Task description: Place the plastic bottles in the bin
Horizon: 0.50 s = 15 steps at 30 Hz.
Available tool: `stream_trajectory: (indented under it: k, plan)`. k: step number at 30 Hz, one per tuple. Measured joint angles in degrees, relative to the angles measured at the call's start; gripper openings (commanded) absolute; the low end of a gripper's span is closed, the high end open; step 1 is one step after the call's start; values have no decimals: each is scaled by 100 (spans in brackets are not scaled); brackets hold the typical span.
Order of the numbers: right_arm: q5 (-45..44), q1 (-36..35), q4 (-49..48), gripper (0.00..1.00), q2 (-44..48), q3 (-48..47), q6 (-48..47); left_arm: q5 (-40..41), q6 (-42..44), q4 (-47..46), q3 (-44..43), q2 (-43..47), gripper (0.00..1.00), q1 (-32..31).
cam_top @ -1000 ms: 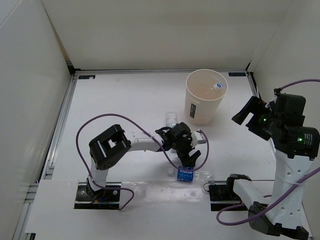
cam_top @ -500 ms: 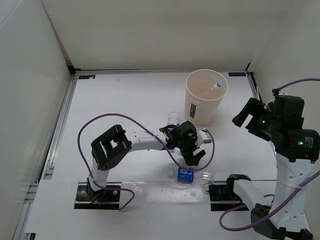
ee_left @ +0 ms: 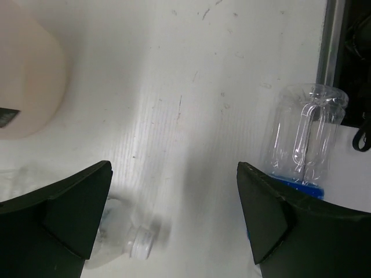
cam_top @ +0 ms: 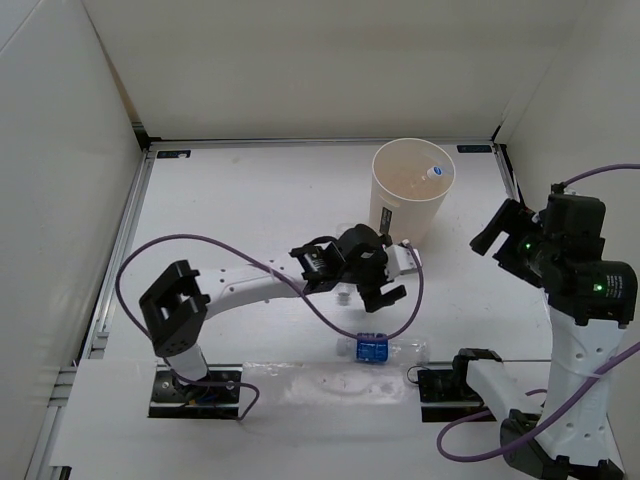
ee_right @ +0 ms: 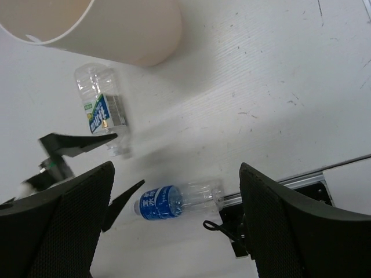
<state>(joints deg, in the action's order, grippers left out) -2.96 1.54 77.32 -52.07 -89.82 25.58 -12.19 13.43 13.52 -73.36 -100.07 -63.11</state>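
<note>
Bottle (ee_left: 136, 244) lay on its side by one finger of my left gripper (ee_left: 174, 168), cap poking between the wide-open jaws, bin (ee_left: 26, 75) just beyond; right gripper (ee_right: 177, 168) also spread, farther off.

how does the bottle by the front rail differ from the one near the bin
The bottle by the rail has an all-blue label; the bottle near the bin has a blue one with white and green. The bottle by the rail lies along the rail, apart from both arms; the bottle near the bin lies by the bin, with the open left gripper at its cap end. Both are clear, on their sides, outside the bin.
</note>
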Motion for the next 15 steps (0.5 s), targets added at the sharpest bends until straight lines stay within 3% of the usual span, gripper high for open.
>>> stream_trajectory:
  k: [6, 15]
  plan:
    - [240, 229, 26, 90, 9, 223, 98, -313, 636, -33, 422, 682, 100, -9]
    - [859, 474, 57, 90, 306, 636, 98, -647, 813, -46, 1300, 533, 100, -422]
